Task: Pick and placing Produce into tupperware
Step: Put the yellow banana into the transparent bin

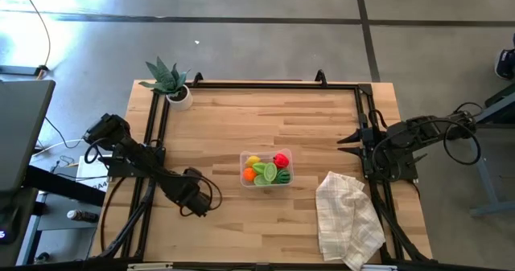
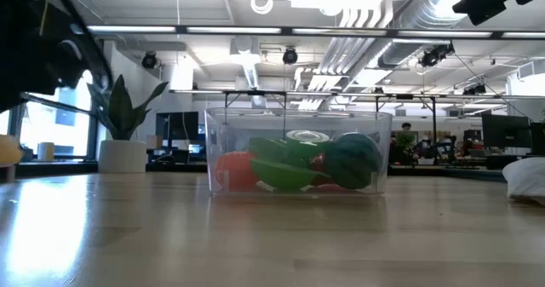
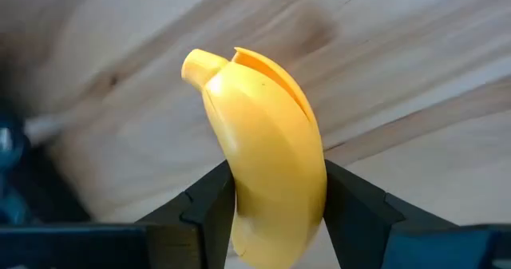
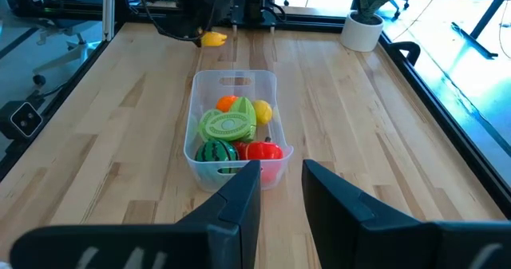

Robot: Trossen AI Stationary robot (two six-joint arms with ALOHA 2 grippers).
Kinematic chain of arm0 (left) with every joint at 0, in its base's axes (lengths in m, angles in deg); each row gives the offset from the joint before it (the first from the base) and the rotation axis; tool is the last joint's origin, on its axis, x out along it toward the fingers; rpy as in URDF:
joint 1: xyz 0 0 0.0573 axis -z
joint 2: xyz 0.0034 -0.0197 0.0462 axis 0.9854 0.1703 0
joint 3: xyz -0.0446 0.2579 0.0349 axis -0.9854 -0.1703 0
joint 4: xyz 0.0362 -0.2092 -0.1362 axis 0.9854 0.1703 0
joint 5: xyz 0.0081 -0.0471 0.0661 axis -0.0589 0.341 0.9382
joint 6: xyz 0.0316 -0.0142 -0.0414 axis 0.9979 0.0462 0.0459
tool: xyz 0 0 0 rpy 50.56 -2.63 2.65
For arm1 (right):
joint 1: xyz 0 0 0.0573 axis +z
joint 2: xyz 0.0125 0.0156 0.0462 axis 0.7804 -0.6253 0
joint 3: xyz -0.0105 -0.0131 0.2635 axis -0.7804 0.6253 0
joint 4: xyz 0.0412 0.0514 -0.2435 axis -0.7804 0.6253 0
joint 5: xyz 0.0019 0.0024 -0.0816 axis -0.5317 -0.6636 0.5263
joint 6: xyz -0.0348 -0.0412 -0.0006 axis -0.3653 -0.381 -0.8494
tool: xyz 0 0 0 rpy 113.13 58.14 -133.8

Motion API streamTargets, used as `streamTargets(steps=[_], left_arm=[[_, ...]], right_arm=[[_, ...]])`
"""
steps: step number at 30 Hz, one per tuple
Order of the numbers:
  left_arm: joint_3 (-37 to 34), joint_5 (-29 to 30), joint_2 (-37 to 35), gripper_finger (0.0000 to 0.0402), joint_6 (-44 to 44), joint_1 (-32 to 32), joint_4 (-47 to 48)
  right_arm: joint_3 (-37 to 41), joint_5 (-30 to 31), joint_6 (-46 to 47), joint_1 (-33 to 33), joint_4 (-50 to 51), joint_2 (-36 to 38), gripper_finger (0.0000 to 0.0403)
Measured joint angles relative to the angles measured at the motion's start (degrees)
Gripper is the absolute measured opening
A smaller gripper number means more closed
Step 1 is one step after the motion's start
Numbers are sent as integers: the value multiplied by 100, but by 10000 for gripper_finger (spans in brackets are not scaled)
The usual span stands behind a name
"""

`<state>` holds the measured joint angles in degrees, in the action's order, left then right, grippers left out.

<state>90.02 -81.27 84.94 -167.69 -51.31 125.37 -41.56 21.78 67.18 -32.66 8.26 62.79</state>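
The left gripper [image 3: 275,213] is closed on the yellow banana [image 3: 267,153]: both fingers press its lower flanks, with the fruit filling the gap. In the left wrist view the banana's long axis runs away from the fingers, and its stem end is the far end, curving off to one side above the wooden table [image 1: 322,118]. In the high view this gripper [image 1: 195,200] sits near the table's left front, well apart from the tupperware [image 1: 266,168].

The right gripper [image 4: 281,191] has a narrow gap between its fingers and holds nothing; it waits at the table's right edge.

The clear tupperware [image 4: 234,81] stands mid-table. It contains an orange [image 4: 227,103], a lemon [image 4: 262,112], a green piece [image 4: 227,125], a striped watermelon [image 4: 215,152] and a red pepper [image 4: 260,152].
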Motion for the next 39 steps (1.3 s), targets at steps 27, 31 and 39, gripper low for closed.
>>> streamTargets(steps=[27, 31, 39], left_arm=[[4247, 3428, -28, 161, 5004, -595, 1382], [4552, 2922, -28, 161, 6461, -1172, 822], [4625, 1568, 119, 161, 8224, -2282, -317]], right_arm=[[0, 0, 1, 0, -1, 0, 84], [-1, 0, 1, 0, 0, 0, 84], [-1, 0, 1, 0, 1, 0, 84]])
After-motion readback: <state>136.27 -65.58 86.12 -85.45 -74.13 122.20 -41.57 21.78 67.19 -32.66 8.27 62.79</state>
